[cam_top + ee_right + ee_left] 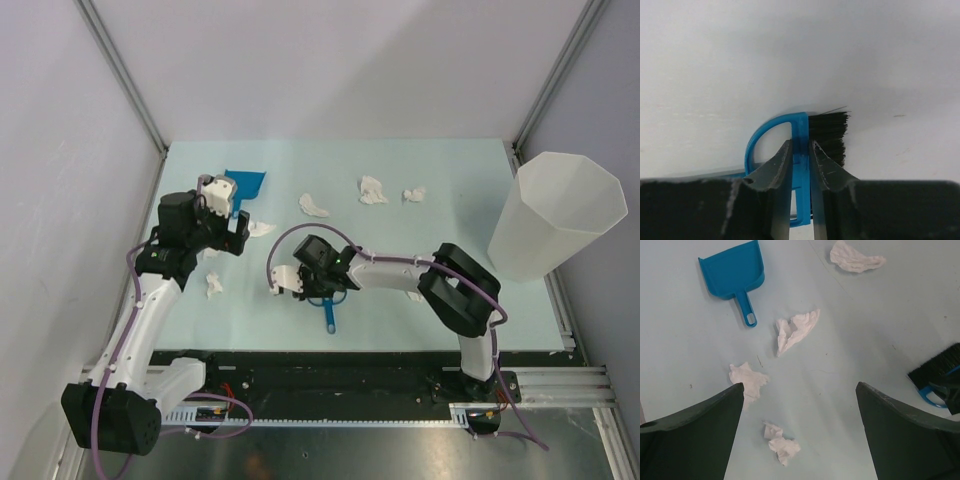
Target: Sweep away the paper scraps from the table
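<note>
A: Any lettering on the blue dustpan [732, 270] or the white bin [555, 220]?
B: Nothing legible there, and no print, label or number shows on the bench [460, 230] either.

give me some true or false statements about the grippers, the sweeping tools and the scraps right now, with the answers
1. The right gripper is closed on the head of the blue brush. True.
2. The left gripper holds the dustpan. False: it is open and empty, above the table, and the blue dustpan lies flat on the table.
3. The paper scraps are gathered inside the dustpan. False: the dustpan is empty and the scraps lie scattered on the table.
4. A tall white bin stands at the table's right side. True.
</note>
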Tool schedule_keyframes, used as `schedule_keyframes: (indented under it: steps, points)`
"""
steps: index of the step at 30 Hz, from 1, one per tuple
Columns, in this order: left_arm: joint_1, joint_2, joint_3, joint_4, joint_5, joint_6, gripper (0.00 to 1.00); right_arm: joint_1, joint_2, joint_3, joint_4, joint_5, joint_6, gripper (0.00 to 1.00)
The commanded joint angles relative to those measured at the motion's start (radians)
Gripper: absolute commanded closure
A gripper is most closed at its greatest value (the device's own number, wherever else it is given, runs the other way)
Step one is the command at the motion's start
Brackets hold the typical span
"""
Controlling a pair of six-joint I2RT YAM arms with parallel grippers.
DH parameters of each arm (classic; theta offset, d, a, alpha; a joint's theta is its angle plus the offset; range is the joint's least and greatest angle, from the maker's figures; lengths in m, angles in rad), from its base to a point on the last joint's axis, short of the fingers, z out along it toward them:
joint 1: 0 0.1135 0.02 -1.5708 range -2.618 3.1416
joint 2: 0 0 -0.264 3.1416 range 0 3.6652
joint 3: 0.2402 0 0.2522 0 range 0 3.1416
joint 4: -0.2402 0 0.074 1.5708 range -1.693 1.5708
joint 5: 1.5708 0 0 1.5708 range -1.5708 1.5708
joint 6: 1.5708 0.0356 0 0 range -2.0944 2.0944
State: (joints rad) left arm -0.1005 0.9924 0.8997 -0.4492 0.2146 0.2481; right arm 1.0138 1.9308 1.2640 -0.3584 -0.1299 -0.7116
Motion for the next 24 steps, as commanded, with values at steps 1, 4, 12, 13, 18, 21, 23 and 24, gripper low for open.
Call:
schedule_keyframes:
  steps: [1, 4, 12, 13, 18, 21, 23, 24]
  points:
    - [0.005, -0.017, 0.007, -0.002, 0.029, 0.016, 0.02, -0.040, 0.065, 0.064, 0.038, -0.054, -0.228, 0.81]
    - [0.005, -0.021, 0.005, -0.002, 0.022, 0.019, 0.02, -0.031, 0.102, 0.149, 0.032, -0.073, -0.293, 0.81]
    - [0.005, -0.006, -0.004, -0.006, 0.040, 0.040, 0.02, -0.006, 0.096, 0.238, 0.067, -0.005, -0.142, 0.43]
    - [0.005, 0.000, -0.004, -0.008, 0.054, 0.043, 0.02, -0.006, 0.068, 0.238, 0.068, -0.022, -0.082, 0.41]
    - [0.001, 0.046, -0.001, -0.011, 0.210, 0.118, 0.07, -0.029, -0.140, 0.171, 0.061, -0.118, 0.136, 0.00]
    - [-0.019, 0.061, -0.002, -0.016, 0.339, 0.244, 0.08, -0.087, -0.267, 0.095, 0.062, -0.238, 0.269, 0.00]
    - [-0.044, 0.077, 0.005, -0.016, 0.364, 0.302, 0.12, -0.127, -0.325, 0.019, 0.070, -0.299, 0.370, 0.00]
    - [-0.092, 0.090, 0.008, -0.019, 0.364, 0.356, 0.14, -0.168, -0.348, -0.004, 0.067, -0.318, 0.395, 0.00]
